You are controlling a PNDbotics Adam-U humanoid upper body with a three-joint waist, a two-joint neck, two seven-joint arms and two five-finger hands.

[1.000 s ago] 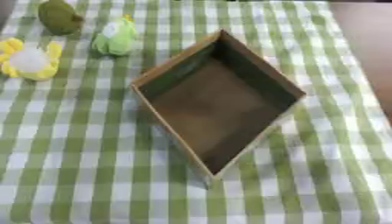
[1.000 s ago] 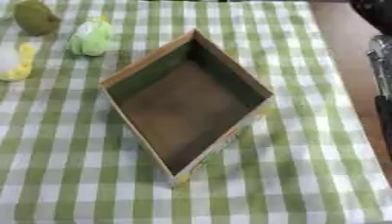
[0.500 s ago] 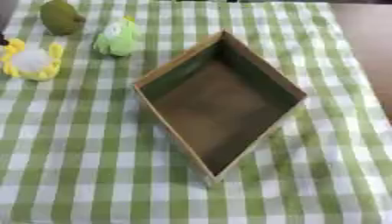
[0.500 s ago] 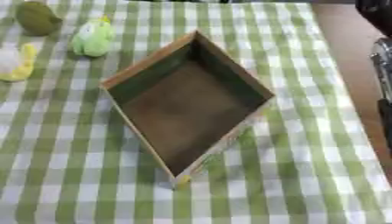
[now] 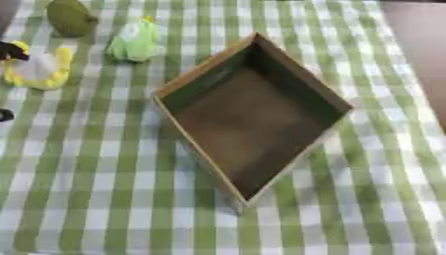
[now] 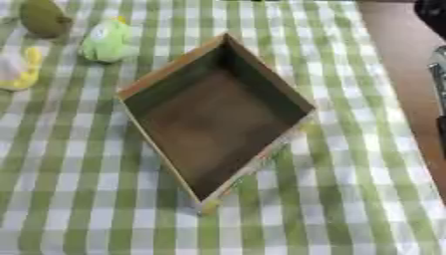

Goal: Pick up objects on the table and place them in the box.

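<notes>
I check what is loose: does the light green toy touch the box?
Apart. In the left eye view, checked cloth shows between the light green toy and the box.

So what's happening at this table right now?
A robot is meant to put toys into the box, which holds nothing yet. Three toys lie to the box's far left: an olive one, a light green one and a yellow and white one. Part of a dark gripper shows beside the yellow one.

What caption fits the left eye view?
Empty box on green checked cloth; three toys wait at far left.
</notes>
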